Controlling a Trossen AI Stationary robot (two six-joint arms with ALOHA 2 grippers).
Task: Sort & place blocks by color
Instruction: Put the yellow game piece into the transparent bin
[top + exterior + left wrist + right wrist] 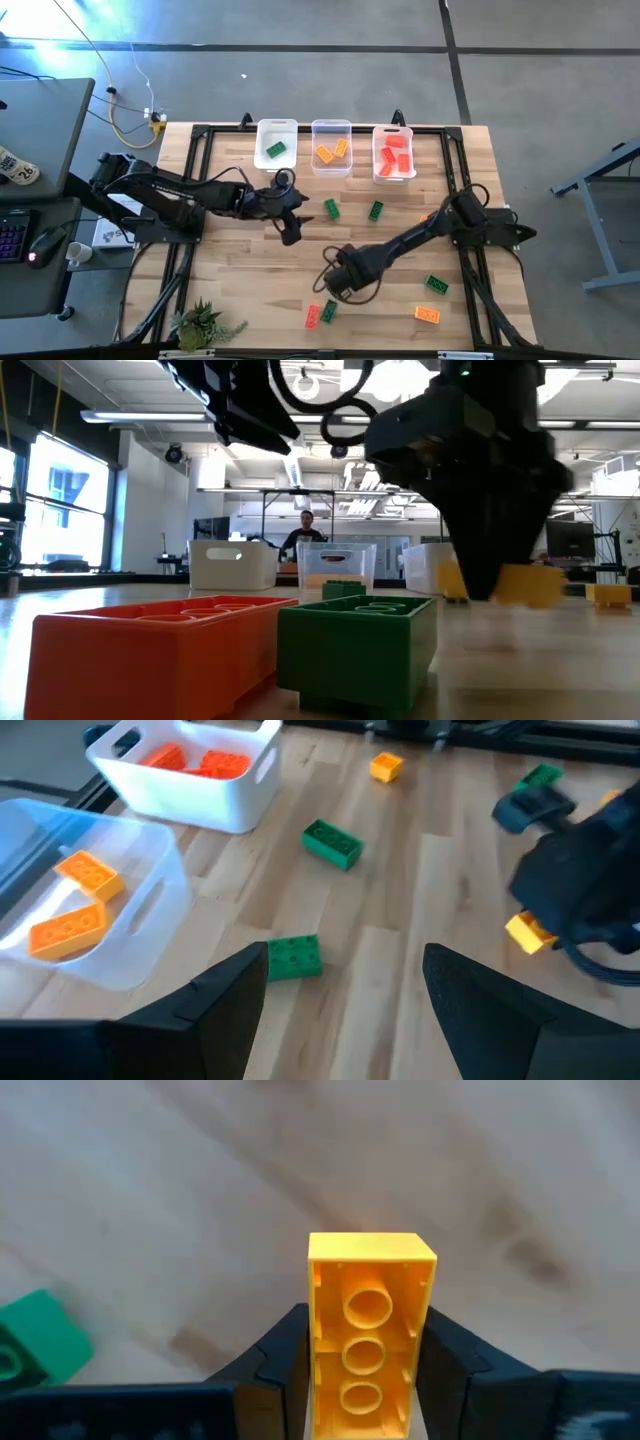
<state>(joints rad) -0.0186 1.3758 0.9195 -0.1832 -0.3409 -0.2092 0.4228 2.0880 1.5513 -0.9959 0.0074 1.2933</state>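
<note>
My right gripper (335,282) hangs over the table's near middle, pointing down and shut on an orange block (370,1300). That block also shows in the low view (525,585). My left gripper (290,228) stands open above the table's middle left, with a loose green block (293,958) lying flat on the wood just ahead of one finger. A second green block (332,843) lies farther off. Near the front edge a red block (313,316) and a green block (328,310) rest side by side. My right gripper pinches the orange block by its two long sides (318,1330) between its two fingers (275,1355), which come from above and point down. The block's hollow underside faces the wrist camera. One end (372,1245) sticks out past the fingertips. It appears just clear of the table.
Three bins stand along the far edge: a white one (276,130) with a green block, a clear one (331,128) with orange blocks, a white one (393,135) with red blocks. More loose blocks lie near right (436,285), (427,315). A small plant (200,322) sits front left.
</note>
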